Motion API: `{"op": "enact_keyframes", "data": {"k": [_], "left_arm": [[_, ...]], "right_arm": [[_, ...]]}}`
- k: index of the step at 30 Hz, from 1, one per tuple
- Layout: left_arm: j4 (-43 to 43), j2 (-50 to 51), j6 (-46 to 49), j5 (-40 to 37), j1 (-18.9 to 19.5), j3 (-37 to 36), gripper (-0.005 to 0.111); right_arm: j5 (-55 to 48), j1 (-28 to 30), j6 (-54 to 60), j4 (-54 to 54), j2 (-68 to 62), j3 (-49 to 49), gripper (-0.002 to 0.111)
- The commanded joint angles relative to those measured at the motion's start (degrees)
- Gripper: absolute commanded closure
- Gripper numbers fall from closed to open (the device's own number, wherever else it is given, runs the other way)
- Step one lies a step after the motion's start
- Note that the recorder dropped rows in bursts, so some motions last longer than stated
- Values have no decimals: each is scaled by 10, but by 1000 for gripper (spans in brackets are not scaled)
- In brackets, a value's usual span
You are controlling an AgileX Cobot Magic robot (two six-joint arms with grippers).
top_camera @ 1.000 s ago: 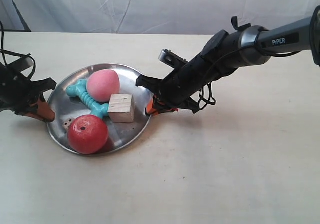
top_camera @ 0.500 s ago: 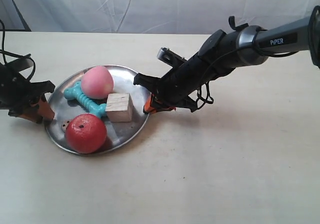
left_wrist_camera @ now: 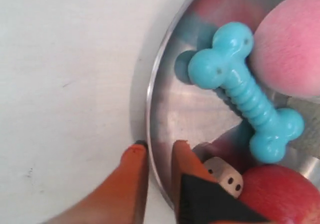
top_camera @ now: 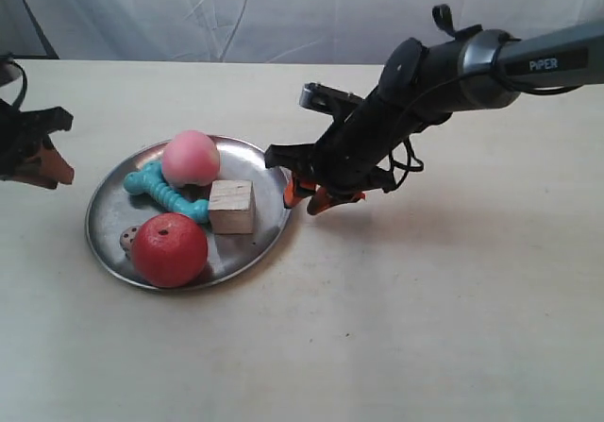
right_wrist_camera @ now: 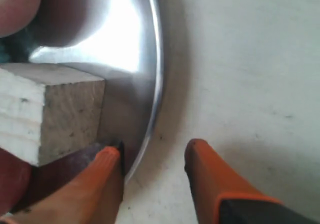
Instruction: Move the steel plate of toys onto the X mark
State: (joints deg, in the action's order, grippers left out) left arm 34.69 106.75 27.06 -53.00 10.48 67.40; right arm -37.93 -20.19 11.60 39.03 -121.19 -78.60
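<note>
The steel plate (top_camera: 243,250) lies flat on the beige table, left of centre. It holds the red apple ball (top_camera: 169,249), pink peach (top_camera: 191,158), turquoise bone (top_camera: 165,194), wooden cube (top_camera: 231,206) and die (top_camera: 128,239). The left gripper (top_camera: 58,171) hangs up and away from the plate's left side. In its wrist view the left gripper (left_wrist_camera: 159,146) is slightly open, the plate rim (left_wrist_camera: 152,108) showing through the gap, the die (left_wrist_camera: 225,176) beside it. The right gripper (top_camera: 310,198) hovers open at the plate's right rim. In its view the right gripper (right_wrist_camera: 154,149) has one finger over the plate (right_wrist_camera: 125,48) near the cube (right_wrist_camera: 50,108), the other over the table. No X mark shows.
A white cloth backdrop (top_camera: 283,7) closes the far side. The beige table (top_camera: 425,328) stretches bare to the right and front of the plate. The arm at the exterior view's right (top_camera: 472,63) reaches in over the table from the upper right.
The left gripper has pulled up and away from the plate's left rim. The right gripper has opened and lifted off the right rim. The plate has settled slightly lower in the view.
</note>
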Motion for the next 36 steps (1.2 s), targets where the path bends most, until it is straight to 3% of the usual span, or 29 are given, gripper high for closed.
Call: {"op": "enact_keyframes", "data": {"k": [1, 3, 19, 21, 28, 36], "left_arm": [[41, -48, 26, -7, 3, -1, 101], [65, -65, 44, -11, 3, -1, 107], [104, -188, 63, -3, 3, -33, 107], [111, -204, 65, 4, 3, -42, 107], [111, -245, 65, 23, 3, -64, 107], [112, -255, 65, 19, 2, -64, 107]], "right_arm": [[-27, 1, -62, -86, 50, 0, 66], [-40, 1, -83, -121, 70, 0, 66], [-135, 1, -143, -247, 171, 0, 67], [-141, 1, -148, -260, 185, 3, 73], [-145, 1, -148, -275, 229, 20, 109], [-138, 1, -151, -288, 249, 49, 109]]}}
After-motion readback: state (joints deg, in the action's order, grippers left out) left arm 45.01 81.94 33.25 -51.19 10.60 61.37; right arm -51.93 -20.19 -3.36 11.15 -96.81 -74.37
